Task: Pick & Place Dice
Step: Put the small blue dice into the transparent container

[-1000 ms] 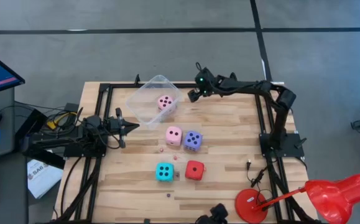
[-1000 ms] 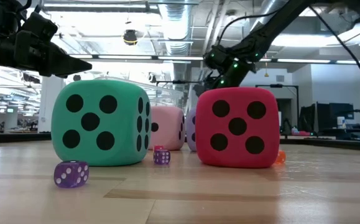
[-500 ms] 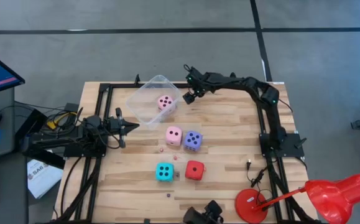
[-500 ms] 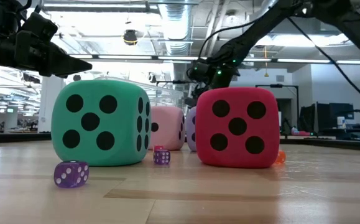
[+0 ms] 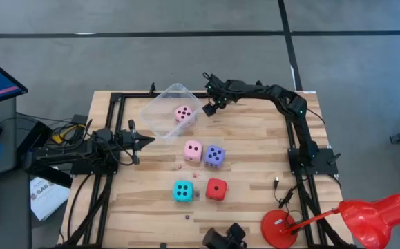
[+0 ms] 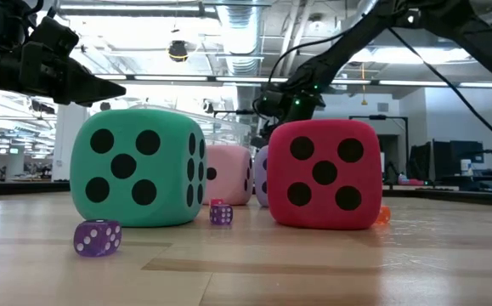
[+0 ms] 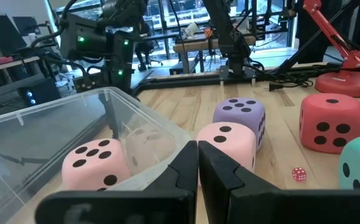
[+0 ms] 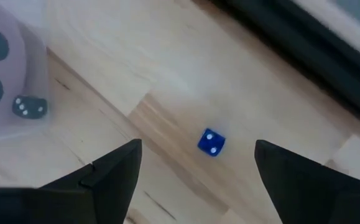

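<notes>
Four big soft dice rest flat on the table: pale pink [image 5: 193,150], violet-blue [image 5: 214,155], cyan [image 5: 182,191] and red [image 5: 216,189]. The second pale pink die [image 5: 184,113] lies inside the clear tub [image 5: 159,109]. My right gripper [image 5: 212,97] hangs open, pointing down, just right of the tub at the table's far side. In the right wrist view its fingers [image 8: 195,163] stand wide on either side of a tiny blue die [image 8: 211,142] without touching it. My left gripper [image 5: 144,140] waits shut at the table's left, aimed at the tub [image 7: 105,118].
Tiny dice are scattered about: a purple one [image 6: 98,237], another [image 6: 221,212] between the big dice, an orange one [image 6: 383,214], a red one [image 7: 298,174], a dark one [image 8: 29,107] by the tub wall. A red lamp [image 5: 365,216] stands at the near right corner.
My right gripper has shifted a little toward the table's left, closer to the tub, as its arm stretched out; it has also sunk a little and is still moving. The dice and the tub have not moved.
</notes>
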Robot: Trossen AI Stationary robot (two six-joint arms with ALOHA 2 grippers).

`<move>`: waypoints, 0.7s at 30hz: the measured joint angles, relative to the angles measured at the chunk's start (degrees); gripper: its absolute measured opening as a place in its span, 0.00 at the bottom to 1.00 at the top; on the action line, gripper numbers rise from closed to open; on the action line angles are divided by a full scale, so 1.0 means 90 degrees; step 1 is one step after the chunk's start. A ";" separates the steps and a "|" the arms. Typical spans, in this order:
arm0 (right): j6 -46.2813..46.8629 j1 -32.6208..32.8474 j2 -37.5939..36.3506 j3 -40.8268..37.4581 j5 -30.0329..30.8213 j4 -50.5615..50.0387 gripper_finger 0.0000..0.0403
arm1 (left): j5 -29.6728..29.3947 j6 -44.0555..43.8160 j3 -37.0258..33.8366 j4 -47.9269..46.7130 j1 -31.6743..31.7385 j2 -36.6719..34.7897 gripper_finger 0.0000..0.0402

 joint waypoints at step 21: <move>-0.4757 -0.0386 -0.0007 0.0522 -0.1077 -0.1094 0.74 | 0.0005 -0.0002 0.0000 0.0000 -0.0001 0.0000 0.01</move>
